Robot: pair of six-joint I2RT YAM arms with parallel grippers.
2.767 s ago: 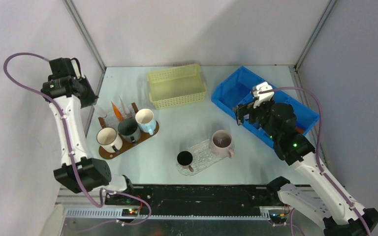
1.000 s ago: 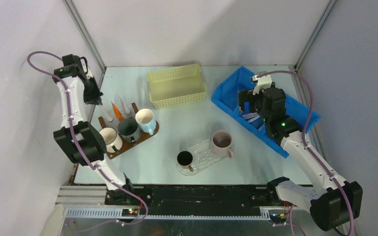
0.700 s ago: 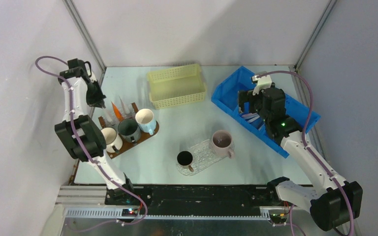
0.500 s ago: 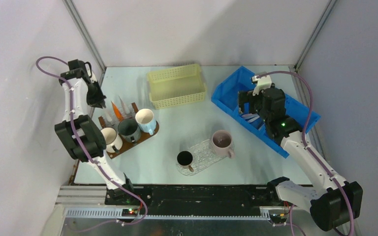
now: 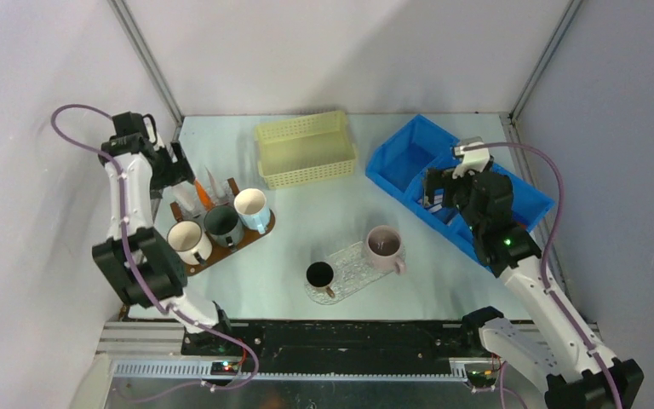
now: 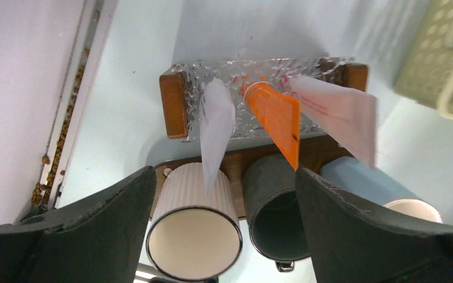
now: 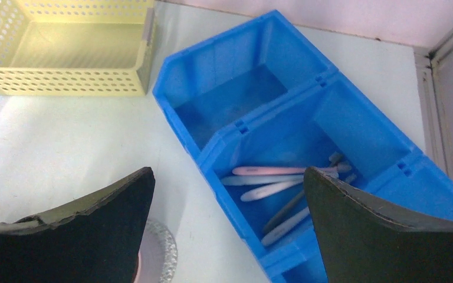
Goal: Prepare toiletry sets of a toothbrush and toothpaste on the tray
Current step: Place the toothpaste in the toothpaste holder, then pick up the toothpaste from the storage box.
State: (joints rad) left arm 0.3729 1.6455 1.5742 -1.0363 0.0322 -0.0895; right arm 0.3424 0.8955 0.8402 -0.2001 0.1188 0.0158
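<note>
Right gripper (image 7: 228,172) jaws apart over blue bin (image 7: 212,65); toothbrushes (image 7: 277,180) lay in its middle compartment, just below the gripper, long axes roughly 9-to-3. Right arm nearer. Left gripper (image 6: 225,171) jaws apart above tubes (image 6: 277,121) on tray (image 6: 174,109).

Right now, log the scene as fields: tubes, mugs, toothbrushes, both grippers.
tubes: white tube, orange tube, second white tube, standing at the back of the wooden tray
mugs: white mug, dark mug, blue mug, on the tray
toothbrushes: several, lying in one blue bin compartment
left gripper: open, empty, over the tubes
right gripper: open, empty, over the blue bin
</note>
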